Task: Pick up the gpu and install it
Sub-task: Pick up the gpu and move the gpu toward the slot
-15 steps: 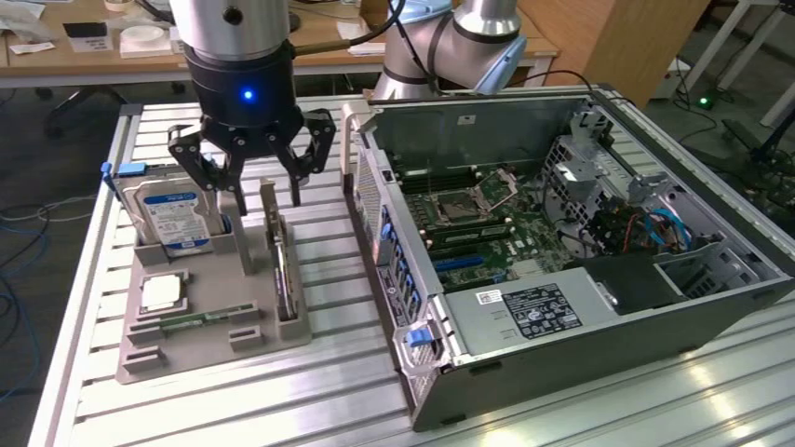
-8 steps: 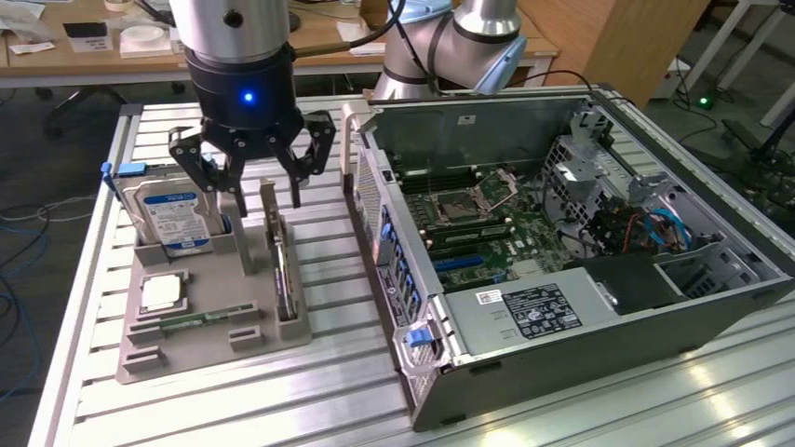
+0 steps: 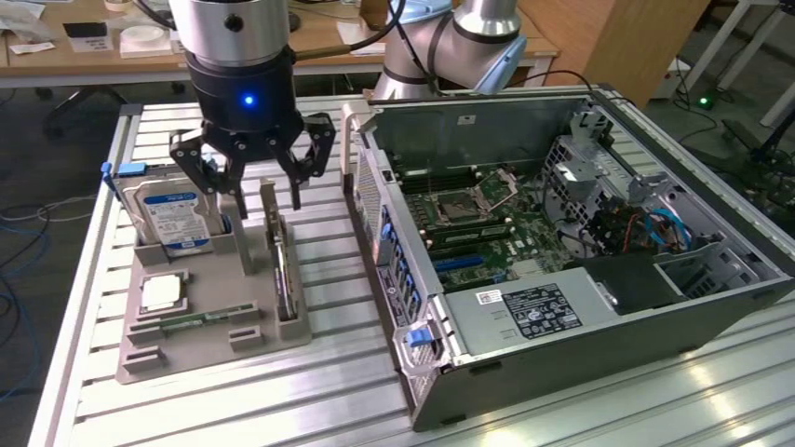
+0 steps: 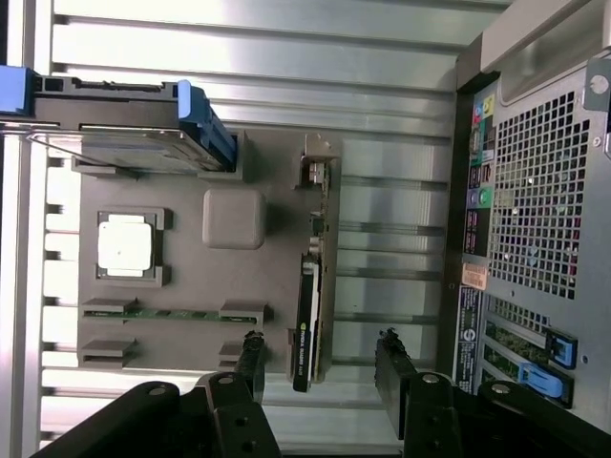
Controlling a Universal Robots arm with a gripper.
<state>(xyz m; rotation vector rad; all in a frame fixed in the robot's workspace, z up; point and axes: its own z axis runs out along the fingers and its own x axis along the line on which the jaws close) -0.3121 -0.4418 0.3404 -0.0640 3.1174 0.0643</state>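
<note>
The gpu (image 3: 283, 272) stands on its edge in a slot of the grey holder tray (image 3: 205, 349), its silver bracket (image 3: 267, 203) at the far end. My gripper (image 3: 261, 186) hangs open above the card's nearer part, one finger on each side of the card's line and touching nothing. From the wrist view, the gpu (image 4: 309, 296) is a thin dark-edged strip, and my gripper (image 4: 320, 367) straddles its near end with the black fingers (image 4: 250, 361) well apart.
The holder tray (image 4: 191, 277) also carries a hard drive (image 3: 174, 219) with a blue-white label, a square processor chip (image 3: 162, 293) and a narrow memory stick (image 3: 186, 321). An open computer case (image 3: 559, 233) lies to the exterior view's right on the slatted aluminium table (image 3: 311, 391), its motherboard (image 3: 485, 233) exposed.
</note>
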